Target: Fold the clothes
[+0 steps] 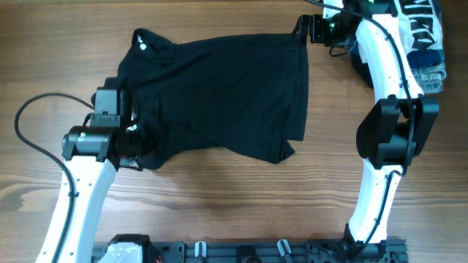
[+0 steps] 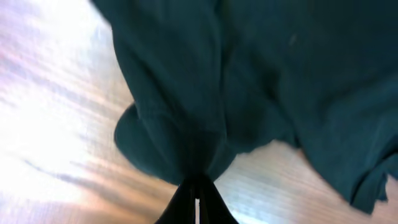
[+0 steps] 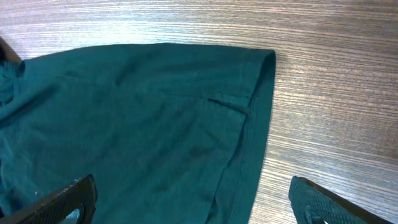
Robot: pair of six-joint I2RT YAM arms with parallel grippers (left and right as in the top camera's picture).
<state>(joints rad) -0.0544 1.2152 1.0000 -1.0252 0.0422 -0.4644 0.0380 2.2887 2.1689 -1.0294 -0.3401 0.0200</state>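
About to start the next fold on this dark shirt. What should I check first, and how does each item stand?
1. Left fingers shut on the shirt: ok.
2. Right fingers gripping the hem: not ok, they are open with the hem below them.
3. Shirt spread flat: not ok, it is bunched by the left fingers.
4. Clothes pile apart from the shirt: ok.
5. Number of layers in the left pinch: cannot tell.
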